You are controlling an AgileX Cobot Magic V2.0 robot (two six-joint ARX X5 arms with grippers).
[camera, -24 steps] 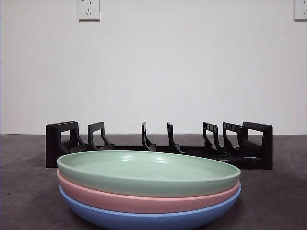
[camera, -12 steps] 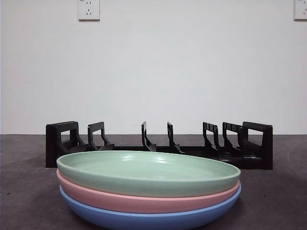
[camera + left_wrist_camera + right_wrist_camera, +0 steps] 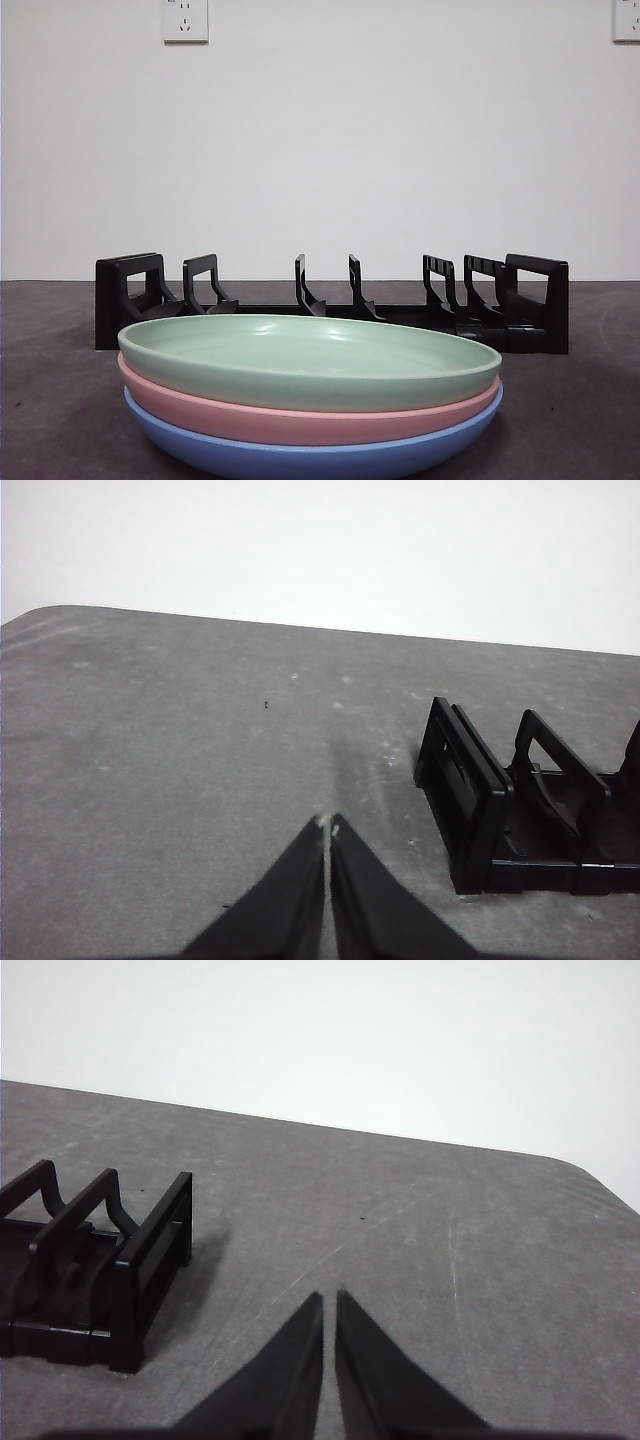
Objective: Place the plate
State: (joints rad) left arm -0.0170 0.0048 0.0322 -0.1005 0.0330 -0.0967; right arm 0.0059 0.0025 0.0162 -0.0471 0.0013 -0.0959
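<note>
Three plates lie stacked at the front of the table in the front view: a green plate (image 3: 310, 358) on top, a pink plate (image 3: 300, 420) under it and a blue plate (image 3: 310, 458) at the bottom. Behind them stands a black dish rack (image 3: 330, 300) with empty slots. My left gripper (image 3: 327, 826) is shut and empty over bare table beside the rack's end (image 3: 470, 800). My right gripper (image 3: 329, 1300) is shut and empty beside the rack's other end (image 3: 140, 1270). Neither gripper shows in the front view.
The grey table (image 3: 580, 400) runs back to a white wall with two sockets, one at the upper left (image 3: 185, 20) and one at the upper right (image 3: 627, 20). The table's rounded corners show in both wrist views.
</note>
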